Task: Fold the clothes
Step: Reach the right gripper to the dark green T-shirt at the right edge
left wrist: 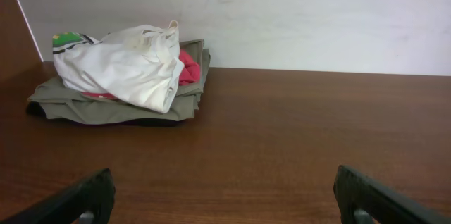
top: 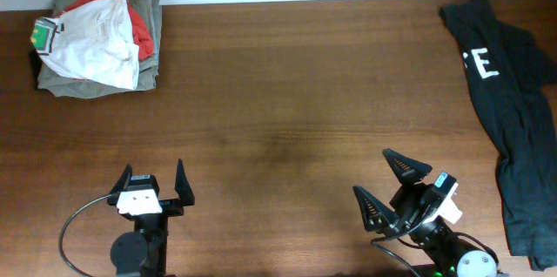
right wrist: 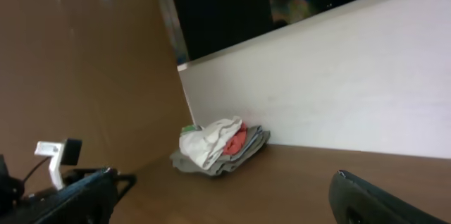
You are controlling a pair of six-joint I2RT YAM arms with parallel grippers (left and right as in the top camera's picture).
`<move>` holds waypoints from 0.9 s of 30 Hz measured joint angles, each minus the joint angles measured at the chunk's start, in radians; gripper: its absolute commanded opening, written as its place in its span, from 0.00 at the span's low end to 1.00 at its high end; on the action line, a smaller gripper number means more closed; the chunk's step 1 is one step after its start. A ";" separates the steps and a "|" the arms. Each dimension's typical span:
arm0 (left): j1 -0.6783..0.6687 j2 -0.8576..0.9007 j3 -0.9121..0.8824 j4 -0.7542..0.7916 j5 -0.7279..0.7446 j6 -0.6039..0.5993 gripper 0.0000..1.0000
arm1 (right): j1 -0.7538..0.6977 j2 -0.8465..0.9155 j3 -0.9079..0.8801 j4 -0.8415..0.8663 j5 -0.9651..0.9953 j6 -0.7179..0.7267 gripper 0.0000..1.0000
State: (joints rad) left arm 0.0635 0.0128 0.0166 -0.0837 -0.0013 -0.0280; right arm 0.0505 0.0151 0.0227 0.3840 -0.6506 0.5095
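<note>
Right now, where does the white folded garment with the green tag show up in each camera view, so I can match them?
Overhead: the white folded garment lies at top left, near the table's far edge.
Left wrist: it sits upper left, before the white wall.
Right wrist: it is small, lower centre, at the wall's foot.
Shared landmark: the olive-grey garment under it, visible in all three.
</note>
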 measured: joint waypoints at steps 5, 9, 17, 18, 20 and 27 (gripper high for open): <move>0.000 0.003 0.000 0.002 -0.003 0.000 0.99 | 0.000 0.273 0.454 -0.306 0.227 -0.343 0.99; 0.000 0.004 0.000 -0.001 -0.004 0.000 0.99 | -0.002 0.800 0.946 -0.560 0.572 -0.608 0.99; 0.000 0.002 -0.001 0.000 -0.007 0.000 0.99 | -0.223 1.714 1.836 -1.218 0.736 -0.703 0.99; 0.000 0.003 -0.001 0.001 -0.007 0.000 0.99 | -0.223 1.744 1.841 -1.201 0.737 -0.724 0.99; 0.000 0.003 -0.001 0.001 -0.007 0.000 0.99 | -0.223 1.885 1.877 -1.165 0.787 -0.784 0.99; 0.000 0.002 -0.001 0.000 -0.007 0.000 0.99 | -0.254 2.454 2.223 -1.171 0.848 -0.831 0.99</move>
State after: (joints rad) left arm 0.0635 0.0147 0.0158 -0.0834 -0.0086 -0.0280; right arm -0.2031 2.4687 2.2456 -0.7868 0.1978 -0.3218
